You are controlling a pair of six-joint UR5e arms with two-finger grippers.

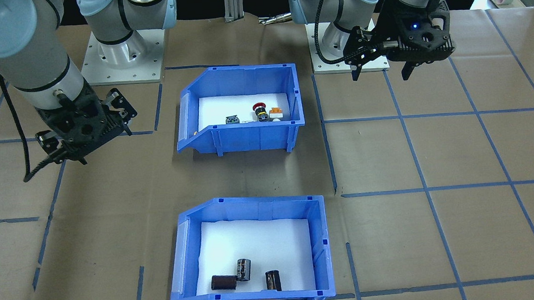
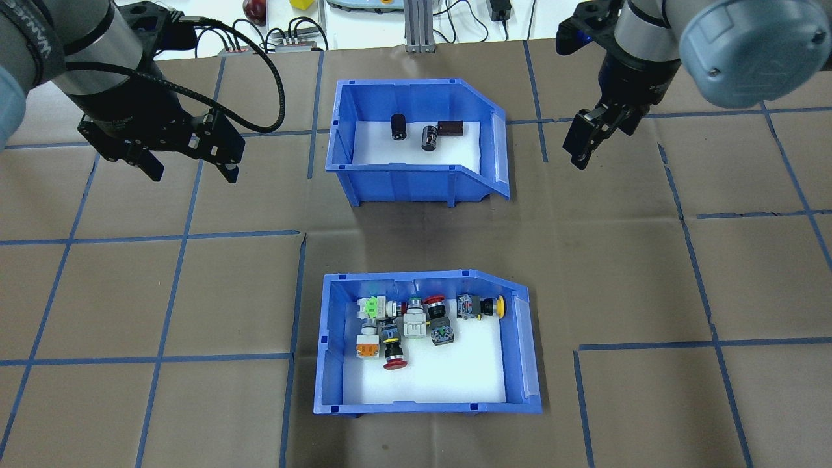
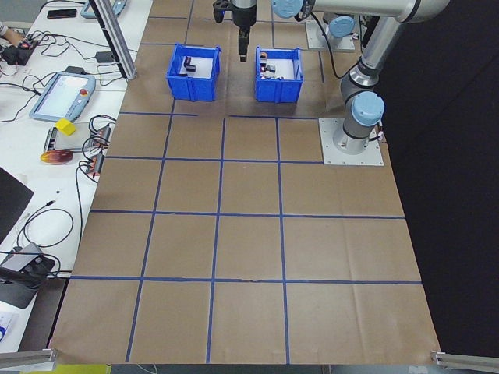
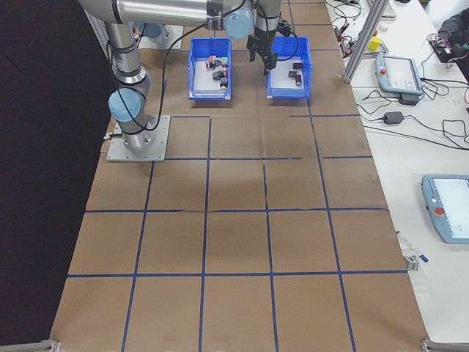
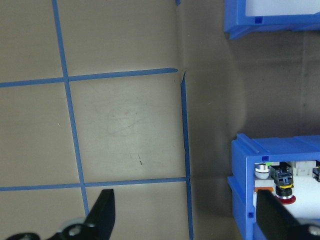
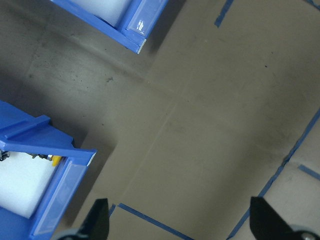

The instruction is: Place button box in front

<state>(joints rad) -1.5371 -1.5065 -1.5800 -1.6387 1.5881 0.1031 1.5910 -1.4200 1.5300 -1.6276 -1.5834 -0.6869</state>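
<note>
Overhead exterior shows the button box (image 2: 426, 341) on the tabletop (image 2: 650, 273) in the row nearer the robot, its white liner holding a cluster of switches (image 2: 416, 318) — red, orange, yellow and green caps among them. The second bin (image 2: 416, 143), holding dark cylinders (image 2: 422, 133), sits straight beyond it in the farther row, with a bare strip of brown paper between the two. Neither arm touches either bin. The left gripper (image 2: 188, 166) hangs above the tabletop well to the left of the second bin, jaws spread and empty; the right gripper (image 2: 582, 140) hangs to that bin's right, just beside its open front, and the right wrist view shows its two fingers wide apart with nothing between them. The left wrist view catches only the button box's corner at its lower right edge, so that gripper is not lined up over the box. Which end counts as "front" is not marked in the pictures. If front means the robot's side, the box already lies there and the job looks done, with both arms clear. If it means the far side, across from the robot, nothing is done yet — the bins would need to trade rows, and the far spot is taken by the second bin.
</note>
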